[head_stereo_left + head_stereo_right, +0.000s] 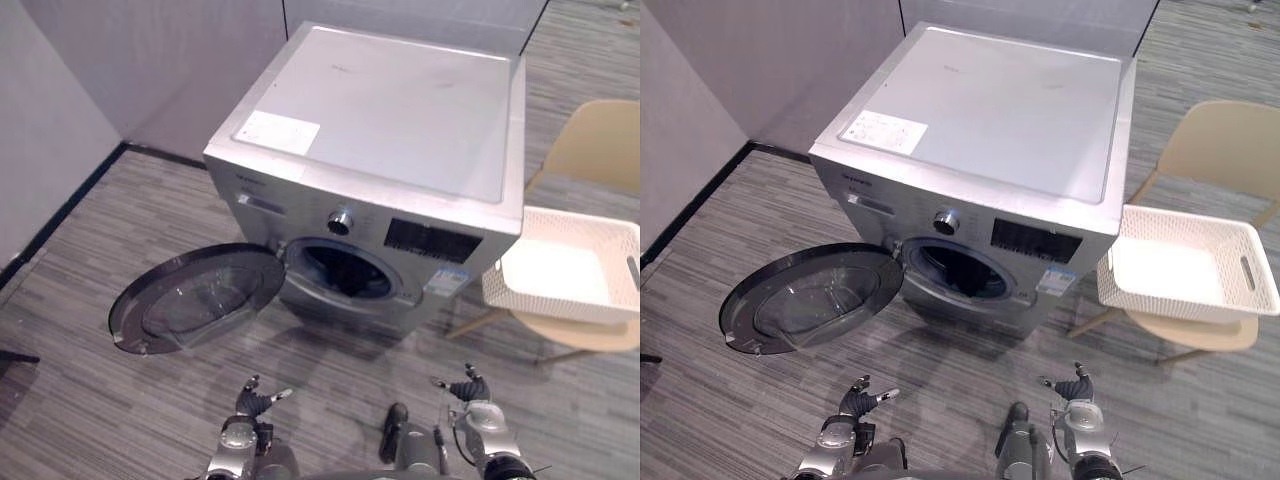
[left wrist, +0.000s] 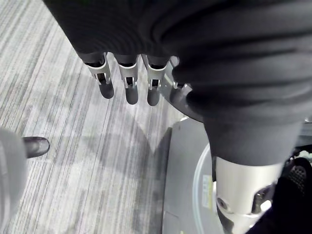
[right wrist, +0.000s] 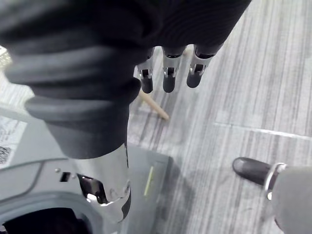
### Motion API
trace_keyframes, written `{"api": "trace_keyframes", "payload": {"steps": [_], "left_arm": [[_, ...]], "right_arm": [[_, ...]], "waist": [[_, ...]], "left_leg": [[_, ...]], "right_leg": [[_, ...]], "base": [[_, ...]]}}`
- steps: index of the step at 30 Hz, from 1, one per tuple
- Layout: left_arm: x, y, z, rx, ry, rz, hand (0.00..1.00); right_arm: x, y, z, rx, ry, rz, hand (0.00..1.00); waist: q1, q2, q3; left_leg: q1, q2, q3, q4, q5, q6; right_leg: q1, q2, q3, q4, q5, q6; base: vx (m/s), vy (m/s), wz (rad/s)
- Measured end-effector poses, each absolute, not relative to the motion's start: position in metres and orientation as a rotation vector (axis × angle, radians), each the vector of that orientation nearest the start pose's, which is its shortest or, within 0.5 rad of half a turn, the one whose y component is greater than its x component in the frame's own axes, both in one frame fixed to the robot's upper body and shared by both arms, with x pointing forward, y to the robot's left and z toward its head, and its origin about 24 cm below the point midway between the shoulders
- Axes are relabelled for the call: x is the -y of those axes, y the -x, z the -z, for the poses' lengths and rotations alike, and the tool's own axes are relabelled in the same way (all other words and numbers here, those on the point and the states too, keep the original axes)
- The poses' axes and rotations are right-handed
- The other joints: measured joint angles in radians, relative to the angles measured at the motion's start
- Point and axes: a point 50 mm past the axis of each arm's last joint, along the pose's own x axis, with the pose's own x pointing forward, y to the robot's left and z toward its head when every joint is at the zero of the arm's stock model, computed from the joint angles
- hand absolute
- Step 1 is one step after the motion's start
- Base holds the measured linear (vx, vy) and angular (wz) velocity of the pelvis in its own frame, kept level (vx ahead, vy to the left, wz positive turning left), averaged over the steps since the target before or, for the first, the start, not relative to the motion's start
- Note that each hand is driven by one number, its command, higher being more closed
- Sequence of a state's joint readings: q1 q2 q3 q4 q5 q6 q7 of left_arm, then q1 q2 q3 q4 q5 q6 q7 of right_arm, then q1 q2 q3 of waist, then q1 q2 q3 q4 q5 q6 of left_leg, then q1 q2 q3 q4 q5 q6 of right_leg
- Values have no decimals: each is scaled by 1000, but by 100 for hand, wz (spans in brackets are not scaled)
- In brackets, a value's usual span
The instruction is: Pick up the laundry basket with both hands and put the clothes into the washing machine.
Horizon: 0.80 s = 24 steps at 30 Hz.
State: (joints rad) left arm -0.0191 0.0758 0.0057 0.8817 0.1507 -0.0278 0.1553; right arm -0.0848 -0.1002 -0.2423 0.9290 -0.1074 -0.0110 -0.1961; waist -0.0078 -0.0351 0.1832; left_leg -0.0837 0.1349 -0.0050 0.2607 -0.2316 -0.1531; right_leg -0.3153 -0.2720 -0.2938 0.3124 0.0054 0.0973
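The left hand and right hand hung low before the washing machine, fingers loosely straight and holding nothing, and the basket was already emptied. The white laundry basket sat on a beige chair just right of the machine, well apart from both hands. Next, probably, the left hand had to reach for the machine's door, which stood open.

The left hand hangs low with fingers straight and relaxed; the right hand hangs well apart, fingers likewise straight.
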Motion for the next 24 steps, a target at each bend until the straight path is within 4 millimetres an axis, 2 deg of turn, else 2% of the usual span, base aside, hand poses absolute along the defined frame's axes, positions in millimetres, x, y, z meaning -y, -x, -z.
{"api": "trace_keyframes", "payload": {"steps": [1, 2, 3, 4, 5, 6, 7, 8, 9, 10, 11, 12, 14, 15, 17, 18, 19, 21, 22, 24], "left_arm": [[-188, -170, 127, -818, -288, -115, 0], [-193, -168, 128, -824, -308, -117, 0], [-196, -164, 129, -834, -318, -122, 0], [-198, -162, 129, -840, -327, -124, 0], [-201, -161, 130, -848, -330, -132, 0], [-201, -160, 130, -849, -333, -135, 0], [-202, -160, 130, -851, -334, -138, 0], [-208, -158, 130, -852, -347, -158, 0], [-212, -158, 129, -851, -354, -172, 0], [-214, -157, 129, -850, -355, -176, 0], [-216, -158, 128, -848, -353, -189, 0], [-218, -159, 126, -837, -351, -201, 0], [-215, -162, 121, -798, -333, -228, 0], [-213, -166, 118, -774, -327, -233, 0], [-214, -182, 103, -683, -332, -245, 0], [-215, -192, 93, -622, -337, -259, 0], [-219, -207, 73, -519, -340, -286, 0], [-227, -218, 53, -420, -352, -331, 0], [-236, -228, 33, -326, -367, -382, 0], [-248, -235, 13, -242, -398, -454, 0]], "right_arm": [[224, -176, 123, -838, 153, 379, 0], [219, -170, 128, -876, 139, 376, 0], [219, -167, 130, -896, 140, 374, 0], [219, -168, 130, -895, 141, 373, 0], [221, -168, 130, -901, 149, 372, 0], [222, -169, 129, -904, 167, 360, 0], [221, -168, 130, -912, 173, 351, 0], [217, -162, 135, -939, 176, 335, 0], [213, -155, 138, -961, 176, 324, 0], [212, -153, 139, -966, 179, 318, 0], [212, -152, 140, -969, 182, 315, 0], [212, -152, 140, -968, 182, 316, 0], [216, -152, 139, -963, 190, 323, 0], [216, -153, 138, -959, 191, 323, 0], [217, -152, 139, -959, 190, 328, 0], [219, -150, 139, -958, 189, 335, 0], [220, -148, 139, -961, 193, 339, 0], [222, -145, 140, -966, 196, 342, 0], [223, -145, 140, -965, 198, 344, 0], [223, -146, 139, -959, 198, 345, 0]], "waist": [[-2, -8, 3], [-2, -16, 6], [0, -16, 6], [3, -18, 6], [3, -13, 11], [5, 10, 21], [1, 14, 22], [-3, 14, 22], [0, 12, 22], [2, 9, 21], [3, 2, 16], [2, -4, 13], [8, 14, 0], [20, 16, -7], [20, 15, -10], [20, 15, -11], [20, 13, -12], [20, 13, -19], [21, 14, -28], [23, 14, -39]], "left_leg": [[-9, -18, 11, 22, -7, 11], [-40, -36, 37, 102, -40, 44], [-72, -47, 73, 170, -75, 72], [-95, -52, 102, 198, -87, 93], [-110, -54, 153, 196, -83, 130], [-114, -39, 196, 176, -61, 155], [-111, -37, 209, 163, -46, 164], [-103, -33, 223, 138, -22, 173], [-90, -34, 234, 111, -3, 171], [-86, -38, 236, 97, 8, 170], [-79, -49, 241, 58, 30, 167], [-74, -60, 245, 27, 48, 158], [-73, -60, 238, -31, 80, 127], [-70, -61, 238, -59, 99, 126], [-54, -67, 226, -113, 142, 128], [-50, -70, 218, -130, 156, 131], [-42, -77, 202, -151, 173, 136], [-40, -79, 190, -160, 180, 135], [-40, -85, 170, -174, 192, 139], [-37, -89, 165, -194, 201, 142]], "right_leg": [[5, -2, 7, -30, 27, 4], [20, 0, 34, -103, 96, 8], [25, 5, 68, -178, 161, -8], [28, 2, 77, -227, 183, -41], [20, -14, 36, -273, 102, -74], [-19, -17, 10, -186, 74, -68], [-37, -16, 6, -92, 67, -65], [-34, -5, 4, 78, 20, -70], [2, 15, -6, 176, -55, -67], [29, 29, -6, 180, -91, -53], [83, 51, -6, 136, -138, -24], [128, 69, -8, 45, -147, -16], [170, 109, -7, -126, -72, -13], [180, 121, -5, -167, -46, -17], [201, 135, -14, -230, -7, -19], [213, 141, -24, -252, 5, -19], [231, 147, -38, -279, 17, -23], [242, 150, -50, -296, 22, -23], [247, 153, -60, -310, 27, -22], [250, 158, -65, -320, 32, -24]], "base": [[-282, 301, -49], [-305, 319, -80], [-328, 337, -97], [-363, 314, -108], [-360, 277, -107], [-337, 252, -95], [-287, 250, -69], [-188, 175, -44], [-162, 142, -38], [-115, 48, -31], [-151, 13, -19], [-164, -18, -19], [-102, -29, -25], [-34, -42, -20], [3, -58, 4], [6, -40, 24], [7, -34, 24], [15, -23, 22], [47, -28, 21], [59, -20, 12]]}}
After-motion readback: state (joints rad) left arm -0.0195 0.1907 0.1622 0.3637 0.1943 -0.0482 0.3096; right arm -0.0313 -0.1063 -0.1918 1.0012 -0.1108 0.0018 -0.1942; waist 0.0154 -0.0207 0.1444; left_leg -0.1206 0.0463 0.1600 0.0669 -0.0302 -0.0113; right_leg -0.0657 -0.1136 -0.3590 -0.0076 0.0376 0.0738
